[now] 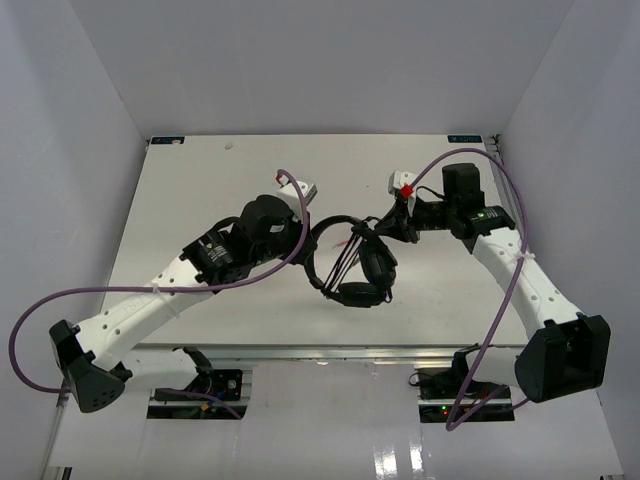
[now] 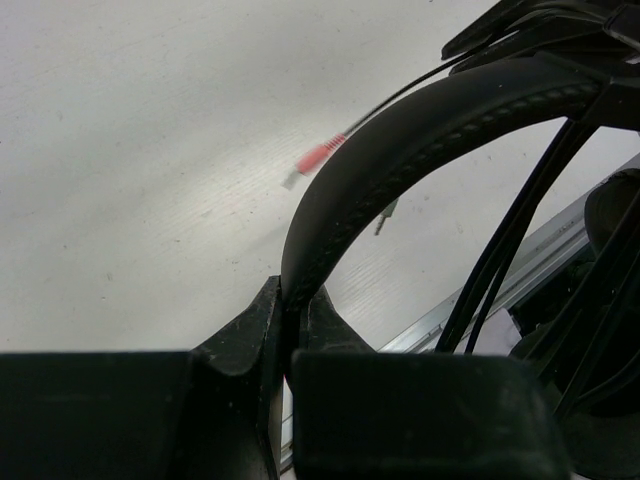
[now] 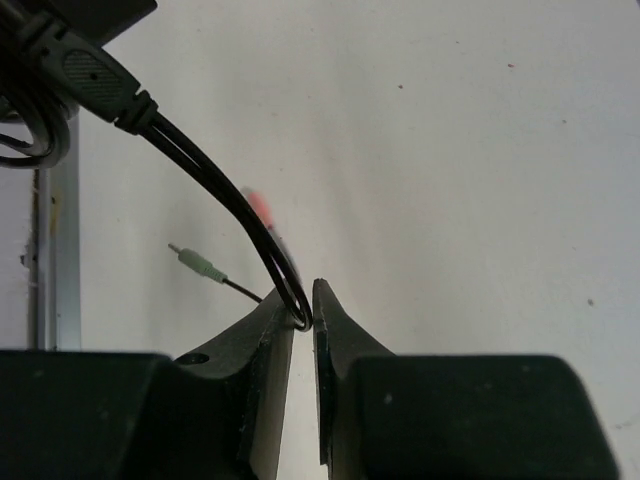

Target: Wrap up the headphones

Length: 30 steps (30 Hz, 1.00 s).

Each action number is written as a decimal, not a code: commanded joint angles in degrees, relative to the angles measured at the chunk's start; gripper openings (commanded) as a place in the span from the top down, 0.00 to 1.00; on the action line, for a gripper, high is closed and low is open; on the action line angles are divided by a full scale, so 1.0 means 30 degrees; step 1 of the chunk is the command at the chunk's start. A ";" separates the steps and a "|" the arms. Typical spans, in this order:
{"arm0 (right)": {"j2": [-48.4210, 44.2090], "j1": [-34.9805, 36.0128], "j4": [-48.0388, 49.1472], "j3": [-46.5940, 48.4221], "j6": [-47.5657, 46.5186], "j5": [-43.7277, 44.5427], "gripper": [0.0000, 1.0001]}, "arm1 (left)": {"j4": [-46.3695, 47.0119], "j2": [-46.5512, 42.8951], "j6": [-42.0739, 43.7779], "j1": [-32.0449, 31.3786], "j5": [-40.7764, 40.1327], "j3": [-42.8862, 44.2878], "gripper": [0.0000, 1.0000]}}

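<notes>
The black headphones (image 1: 360, 275) hang in the air over the table's middle with the earcups low and the headband (image 1: 322, 240) arching left. My left gripper (image 1: 312, 244) is shut on the headband (image 2: 420, 130), which rises from between its fingertips in the left wrist view. The thin black cord (image 2: 505, 255) hangs past the band, and a pinkish plug (image 2: 320, 157) shows behind it. My right gripper (image 1: 384, 228) is just up and right of the earcups. In the right wrist view it (image 3: 305, 312) pinches a doubled loop of cord (image 3: 215, 180). A green plug (image 3: 200, 266) and a pinkish plug (image 3: 258, 205) lie beyond it.
Thick purple robot cables (image 1: 270, 262) loop over both arms. White walls close in the table (image 1: 200, 190) on three sides. A metal rail (image 2: 530, 265) runs along the near edge, also in the right wrist view (image 3: 55, 250).
</notes>
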 commanded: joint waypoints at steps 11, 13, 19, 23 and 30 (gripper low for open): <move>0.0743 -0.0115 1.1855 -0.6085 0.8647 -0.4092 0.82 | 0.5694 -0.1620 -0.1638 -0.0020 -0.1958 -0.5845 1.00; 0.0984 -0.0114 1.2891 -0.7049 0.9171 -0.4076 0.82 | 0.6591 -0.1891 -0.1981 -0.0020 -0.2090 -0.6537 1.00; 0.2633 -0.0114 1.4281 -0.8734 0.9599 -0.3657 0.75 | 0.8246 -0.2151 -0.2667 -0.0020 -0.2214 -0.8653 1.00; 0.3343 -0.0114 1.4631 -0.8757 0.9667 -0.2500 0.61 | 0.8165 -0.1631 -0.2614 -0.0020 -0.2381 -0.8808 1.00; 0.3167 -0.1361 1.2842 -0.7960 0.8173 -0.1384 0.38 | 0.8075 -0.1641 -0.2708 0.0021 -0.3465 -0.9725 1.00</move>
